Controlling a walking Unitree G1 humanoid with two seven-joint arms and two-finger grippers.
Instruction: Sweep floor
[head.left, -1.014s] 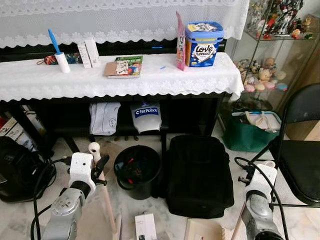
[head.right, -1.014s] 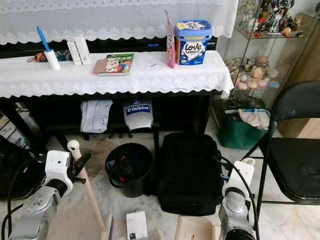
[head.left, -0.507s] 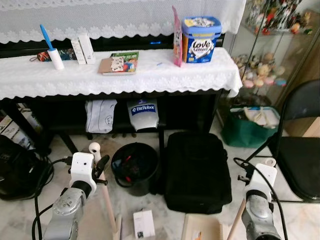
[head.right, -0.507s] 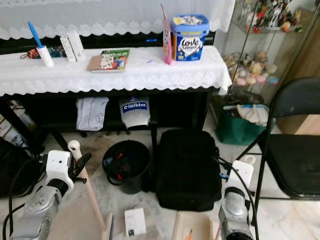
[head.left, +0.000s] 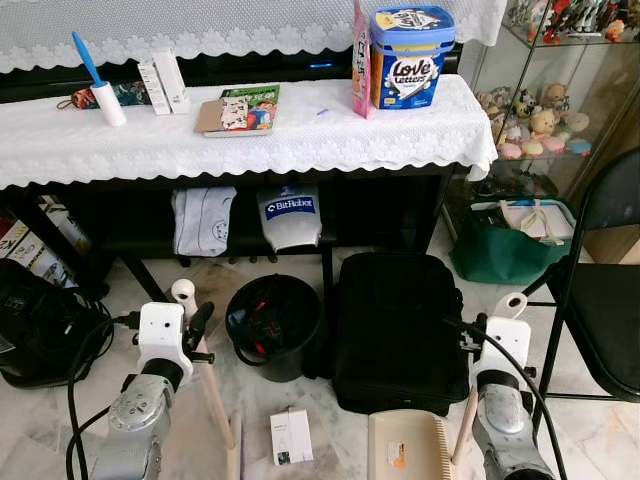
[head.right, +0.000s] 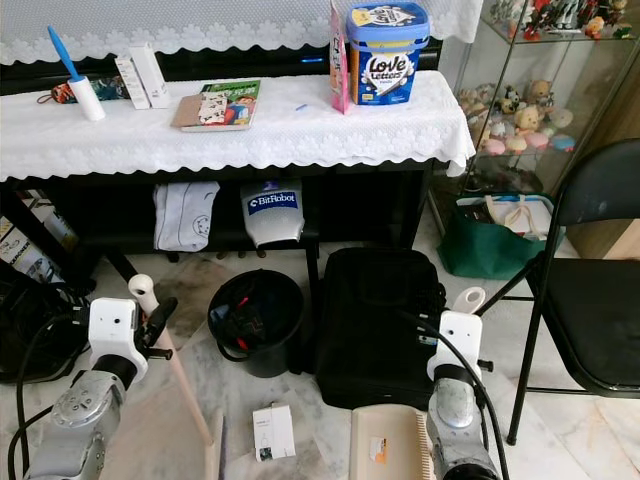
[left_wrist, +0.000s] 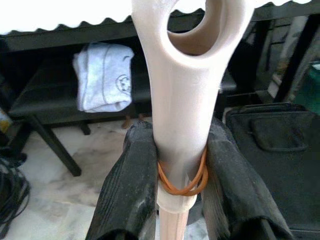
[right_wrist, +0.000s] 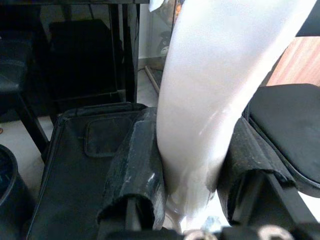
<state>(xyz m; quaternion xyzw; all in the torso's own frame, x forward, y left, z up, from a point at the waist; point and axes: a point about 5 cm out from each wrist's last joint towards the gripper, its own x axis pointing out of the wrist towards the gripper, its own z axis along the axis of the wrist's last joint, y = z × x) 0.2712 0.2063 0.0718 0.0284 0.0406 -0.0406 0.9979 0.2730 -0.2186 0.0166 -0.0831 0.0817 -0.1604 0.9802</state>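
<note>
Cream dustpan had slid further into sight; each gripper still pinched its handle, probably ready to sweep.

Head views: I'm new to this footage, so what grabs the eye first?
The blue Love Letters tub stands out on the white lace tablecloth. On the floor below sit a black bin and a black bag. In front, the left gripper clamps a cream broom handle and the right gripper a white dustpan handle.

Your broom: cream handle, looped top, orange rubber band, leaning upright over marble floor. Your dustpan: beige, flat on floor, handle raised beside black bag.
</note>
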